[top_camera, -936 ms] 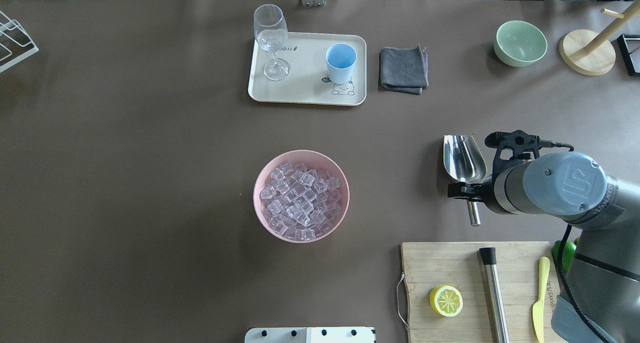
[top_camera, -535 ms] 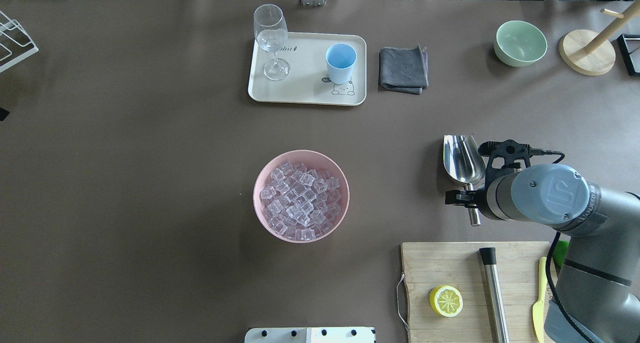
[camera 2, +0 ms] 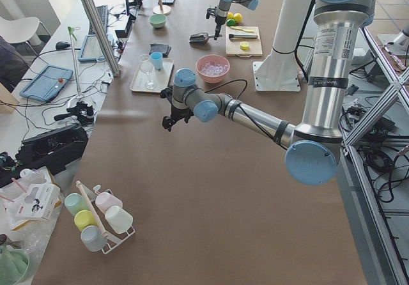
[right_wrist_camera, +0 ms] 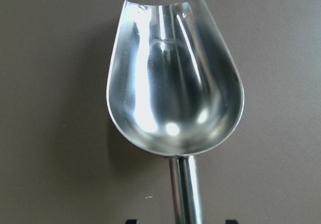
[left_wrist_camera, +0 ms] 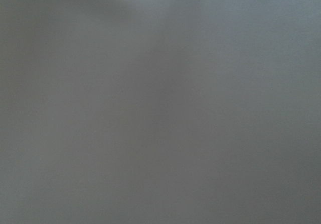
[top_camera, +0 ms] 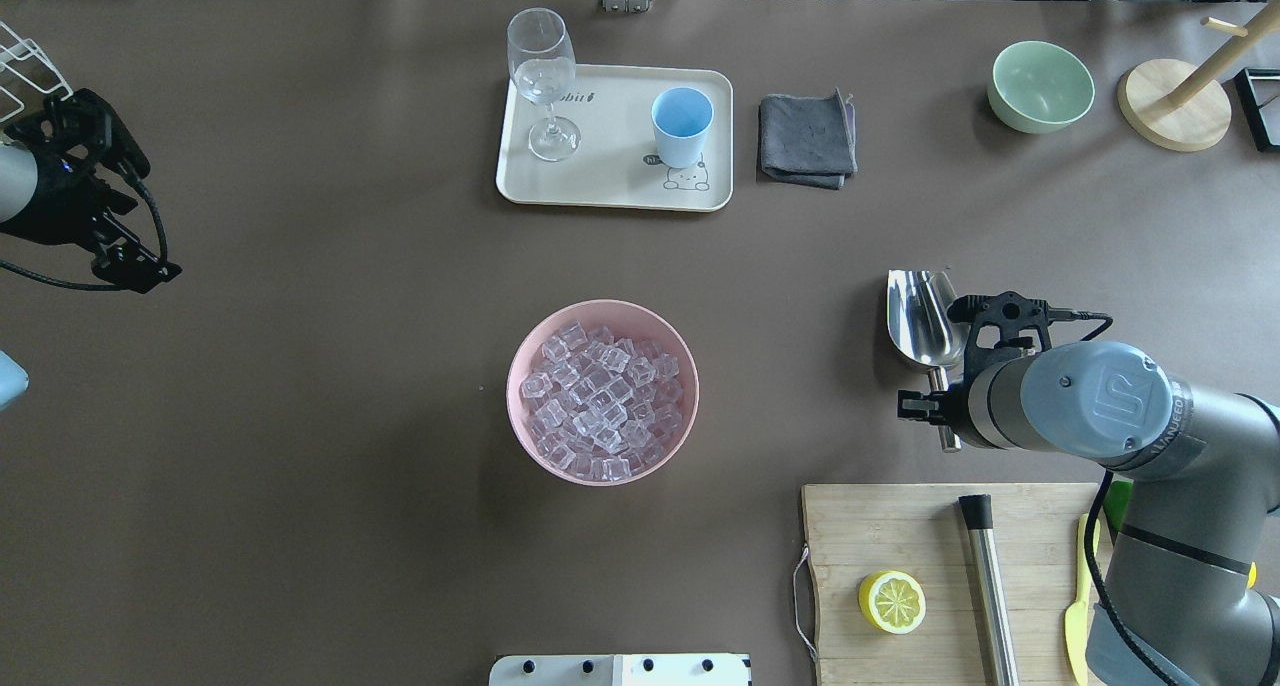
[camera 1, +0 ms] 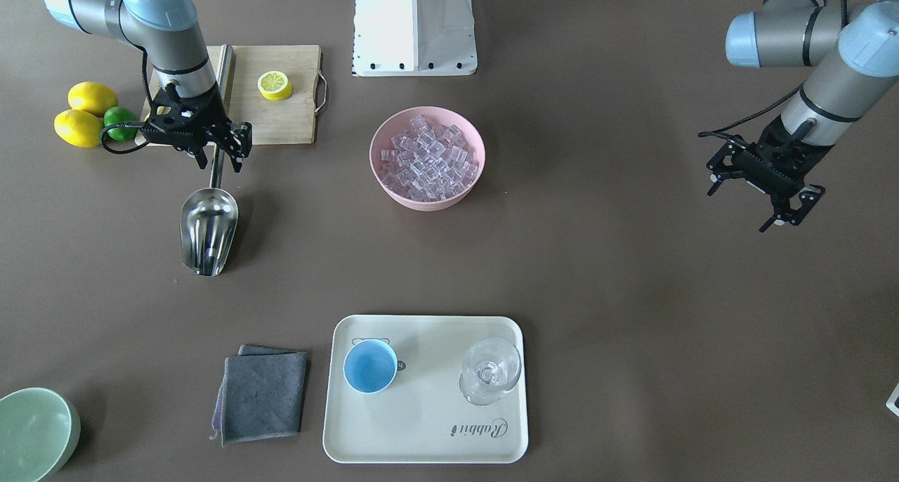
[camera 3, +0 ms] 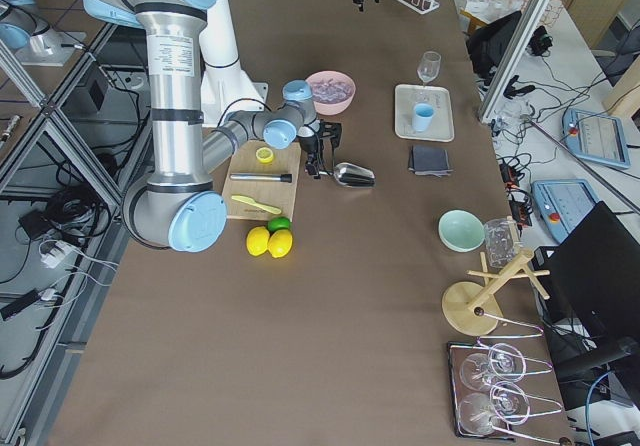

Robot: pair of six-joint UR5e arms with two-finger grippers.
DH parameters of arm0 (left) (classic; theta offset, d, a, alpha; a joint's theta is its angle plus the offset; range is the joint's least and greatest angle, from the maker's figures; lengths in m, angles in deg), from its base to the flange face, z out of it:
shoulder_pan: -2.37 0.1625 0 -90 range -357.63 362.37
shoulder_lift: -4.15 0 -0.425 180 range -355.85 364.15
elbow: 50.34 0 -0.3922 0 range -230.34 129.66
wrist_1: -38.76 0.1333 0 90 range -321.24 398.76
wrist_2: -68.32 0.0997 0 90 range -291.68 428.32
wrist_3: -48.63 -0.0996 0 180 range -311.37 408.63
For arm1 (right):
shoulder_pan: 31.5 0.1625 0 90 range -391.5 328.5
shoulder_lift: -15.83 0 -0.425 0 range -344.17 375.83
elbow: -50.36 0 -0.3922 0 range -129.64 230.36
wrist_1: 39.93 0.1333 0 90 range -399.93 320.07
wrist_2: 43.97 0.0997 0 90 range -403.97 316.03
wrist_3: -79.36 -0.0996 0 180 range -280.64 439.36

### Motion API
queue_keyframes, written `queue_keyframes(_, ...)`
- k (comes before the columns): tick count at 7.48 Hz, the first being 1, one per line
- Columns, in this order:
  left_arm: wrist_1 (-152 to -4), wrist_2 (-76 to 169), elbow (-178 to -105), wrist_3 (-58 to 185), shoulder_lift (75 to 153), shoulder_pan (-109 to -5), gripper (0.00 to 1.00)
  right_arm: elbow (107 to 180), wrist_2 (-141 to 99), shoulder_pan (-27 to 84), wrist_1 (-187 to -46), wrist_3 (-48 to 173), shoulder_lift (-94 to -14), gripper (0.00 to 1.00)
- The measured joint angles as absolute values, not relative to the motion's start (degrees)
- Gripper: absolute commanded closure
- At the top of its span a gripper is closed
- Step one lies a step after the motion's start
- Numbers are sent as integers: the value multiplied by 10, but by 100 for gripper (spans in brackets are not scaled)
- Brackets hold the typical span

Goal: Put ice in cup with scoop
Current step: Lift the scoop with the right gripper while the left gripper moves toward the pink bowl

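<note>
The steel scoop (top_camera: 925, 321) lies on the table at the right, trough away from me, and fills the right wrist view (right_wrist_camera: 175, 93). My right gripper (top_camera: 938, 406) is open and low over its rod handle, fingers on either side of it (camera 1: 218, 150). The ice (top_camera: 600, 401) fills a pink bowl (top_camera: 600, 307) in the middle of the table. The light-blue cup (top_camera: 682, 126) stands empty on a cream tray (top_camera: 610, 181) at the back. My left gripper (top_camera: 140, 206) is open and empty, hovering above the far left of the table (camera 1: 762, 201).
A stemmed glass (top_camera: 543, 76) shares the tray. A grey cloth (top_camera: 806, 138) lies right of it, and a pale-green bowl (top_camera: 1040, 86) sits further right. A cutting board (top_camera: 900, 526) at the front right holds a lemon half (top_camera: 891, 601), a steel cylinder (top_camera: 988, 591) and a plastic knife (top_camera: 1080, 596).
My right gripper has come down lower over the scoop's handle. My left gripper has come into the overhead view at the left edge. The scoop has not moved.
</note>
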State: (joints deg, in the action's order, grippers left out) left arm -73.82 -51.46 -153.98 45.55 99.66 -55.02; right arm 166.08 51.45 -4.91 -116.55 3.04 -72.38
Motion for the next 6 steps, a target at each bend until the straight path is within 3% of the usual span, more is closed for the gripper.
queue_keyframes(1, -758, -511, -1537, 454, 1003, -532, 1, 1665, 517, -50, -1164, 31, -729, 100)
queue_keyframes(4, -860, -521, -1501, 453, 1027, -481, 1, 1678, 518, -50, -1166, 33, -748, 100)
queue_keyframes(6, -945, -521, -1476, 451, 1030, -446, 2, 1726, 519, -50, -1214, 84, -754, 100)
